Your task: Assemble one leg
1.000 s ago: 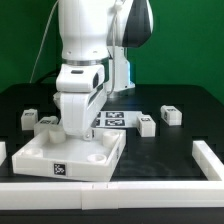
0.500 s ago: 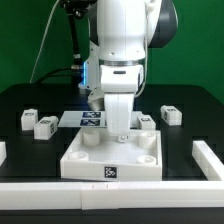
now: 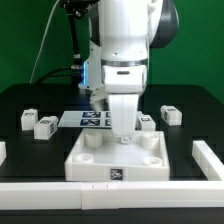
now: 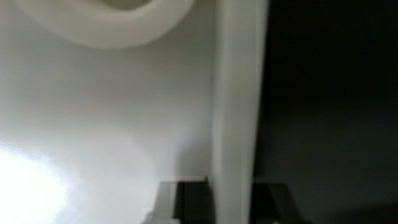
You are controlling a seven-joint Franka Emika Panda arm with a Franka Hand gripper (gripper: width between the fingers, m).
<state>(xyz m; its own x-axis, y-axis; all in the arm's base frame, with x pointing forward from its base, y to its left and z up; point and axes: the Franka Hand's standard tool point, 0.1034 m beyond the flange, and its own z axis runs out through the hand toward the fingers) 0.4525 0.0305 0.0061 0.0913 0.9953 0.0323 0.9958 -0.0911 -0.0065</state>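
My gripper (image 3: 121,136) is down at the far rim of the large flat white square panel (image 3: 115,163), which lies near the table's front. In the wrist view my gripper (image 4: 231,204) has its two dark fingers (image 4: 192,202) on either side of the panel's upright rim (image 4: 235,100), shut on it. Four round corner sockets show on the panel's face. Several legs lie loose on the black table: two at the exterior view's left (image 3: 28,119) (image 3: 45,126) and two at its right (image 3: 169,114) (image 3: 147,122).
The marker board (image 3: 92,118) lies behind the panel, partly hidden by my arm. White rails run along the table's front edge (image 3: 110,192) and at the exterior view's right (image 3: 208,156).
My arm and the panel have moved from the exterior view's left to its middle, and the panel has turned square to the front rail. Over the last half second they moved a little further right.
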